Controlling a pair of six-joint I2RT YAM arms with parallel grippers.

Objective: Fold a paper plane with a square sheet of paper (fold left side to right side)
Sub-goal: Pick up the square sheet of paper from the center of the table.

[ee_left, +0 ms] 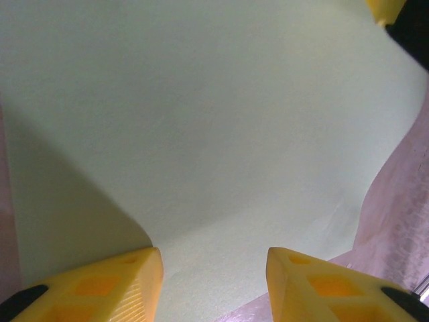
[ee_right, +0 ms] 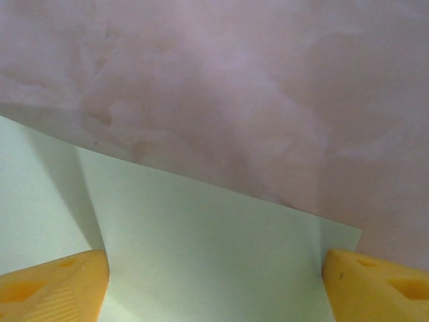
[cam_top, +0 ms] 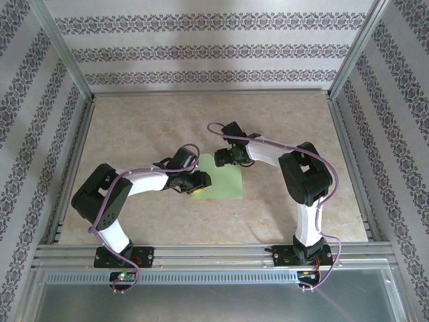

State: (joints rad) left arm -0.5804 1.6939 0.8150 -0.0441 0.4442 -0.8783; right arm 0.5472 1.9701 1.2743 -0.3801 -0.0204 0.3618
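light-green square sheet of paper (cam_top: 226, 180) lies unfolded on the table (cam_top: 134, 127) between both grippers, with no crease visible. left gripper (cam_top: 201, 182) straddles its left edge, jaws apart, pinching nothing. right gripper (cam_top: 219, 159) hovers over the far edge, jaws spread wide. the left-to-right fold looks barely begun.

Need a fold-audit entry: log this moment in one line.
paper: on table | left gripper: open, astride paper edge | right gripper: open, over paper

There is one square sheet of paper (cam_top: 228, 182), one table (cam_top: 134, 127), and two grippers, the left gripper (cam_top: 201, 182) and the right gripper (cam_top: 221, 159).
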